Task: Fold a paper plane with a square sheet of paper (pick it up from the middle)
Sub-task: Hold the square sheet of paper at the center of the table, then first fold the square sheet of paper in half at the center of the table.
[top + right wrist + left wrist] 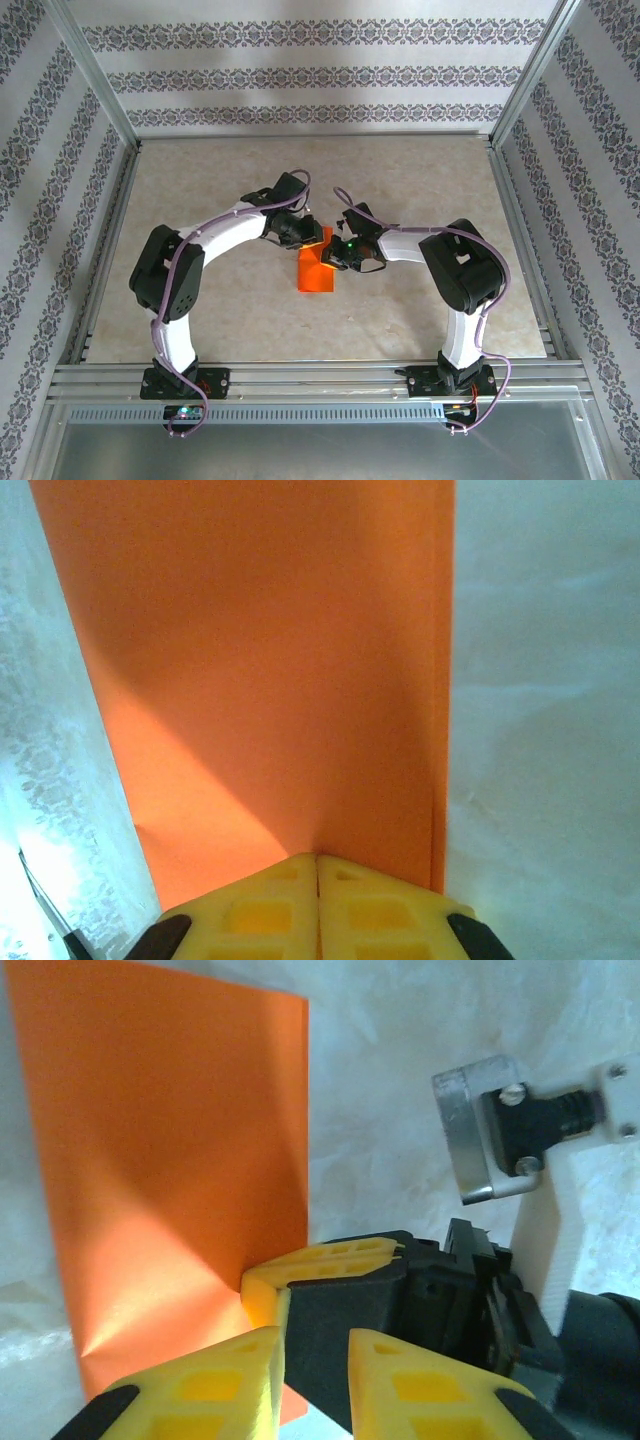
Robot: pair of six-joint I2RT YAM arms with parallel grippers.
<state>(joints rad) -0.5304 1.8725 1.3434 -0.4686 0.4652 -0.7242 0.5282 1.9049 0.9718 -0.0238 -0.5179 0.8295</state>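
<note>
Closely paired at the middle of the marbled table (420,190), both arms (215,235) are bent inward toward the orange sheet (316,272). The sheet is held down near one edge by the right gripper (317,858), whose fingers are pressed tight together. The left gripper (312,1348) is held just beside that edge, its fingers parted by a narrow gap. Beyond, patterned wallpaper (300,80) is seen.

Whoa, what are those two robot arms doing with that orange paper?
They are working on an orange paper in the middle of the table, on the way to a paper plane. The right gripper presses down on the paper near one edge, jaws shut. The left gripper is close beside it, jaws a little apart. It doesn't look like a plane yet.
</note>
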